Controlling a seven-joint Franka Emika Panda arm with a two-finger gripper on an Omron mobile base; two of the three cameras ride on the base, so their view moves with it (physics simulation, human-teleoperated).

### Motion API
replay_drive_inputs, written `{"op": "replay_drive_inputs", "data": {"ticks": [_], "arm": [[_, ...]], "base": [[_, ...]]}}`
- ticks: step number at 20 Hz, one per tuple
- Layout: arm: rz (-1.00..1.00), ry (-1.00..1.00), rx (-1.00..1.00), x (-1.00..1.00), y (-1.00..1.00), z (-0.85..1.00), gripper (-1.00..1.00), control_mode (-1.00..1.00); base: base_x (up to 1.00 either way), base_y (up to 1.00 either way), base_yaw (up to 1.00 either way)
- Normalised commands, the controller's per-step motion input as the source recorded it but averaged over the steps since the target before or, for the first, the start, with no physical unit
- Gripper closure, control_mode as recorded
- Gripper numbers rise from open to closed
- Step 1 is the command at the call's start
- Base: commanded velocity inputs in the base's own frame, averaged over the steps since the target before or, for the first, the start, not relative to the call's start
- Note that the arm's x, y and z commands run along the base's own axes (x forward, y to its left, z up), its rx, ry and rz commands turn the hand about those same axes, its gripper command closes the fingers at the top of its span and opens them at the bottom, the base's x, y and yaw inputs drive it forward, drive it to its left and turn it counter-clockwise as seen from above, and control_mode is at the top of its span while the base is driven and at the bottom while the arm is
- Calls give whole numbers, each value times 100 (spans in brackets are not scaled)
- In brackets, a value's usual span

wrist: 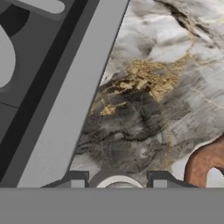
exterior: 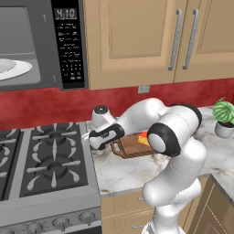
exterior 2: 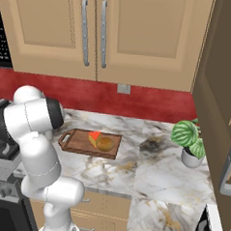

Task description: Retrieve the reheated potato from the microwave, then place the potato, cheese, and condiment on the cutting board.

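The flat reddish-brown wooden cutting board (exterior 2: 90,143) lies on the marble counter (exterior 2: 157,173), its long axis running 3 to 9 o'clock in the right base view, with the looped handle (exterior 2: 65,139) pointing to 9. On its 3 o'clock half sit the round golden-brown potato (exterior 2: 105,144) and, touching it at 10 o'clock, the yellow-orange, red-edged cheese wedge (exterior 2: 94,136). In the hand view, the gripper (wrist: 115,183) holds the pale grey cylindrical condiment shaker (wrist: 116,180) between its 2 dark fingertips (wrist: 75,181), above the counter beside the grey stove edge (wrist: 65,113), the handle at 4 o'clock.
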Motion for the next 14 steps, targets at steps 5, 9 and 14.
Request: {"op": "replay_drive_inputs", "data": {"ticks": [5, 9, 14], "arm": [[0, 0, 0, -1, -18, -10, 100, -100], [0, 0, 0, -2, -20, 8, 100, -100], [0, 0, 0, -9, -23, 30, 100, -100]], "base": [[0, 0, 0], [0, 0, 0], [0, 0, 0]]}}
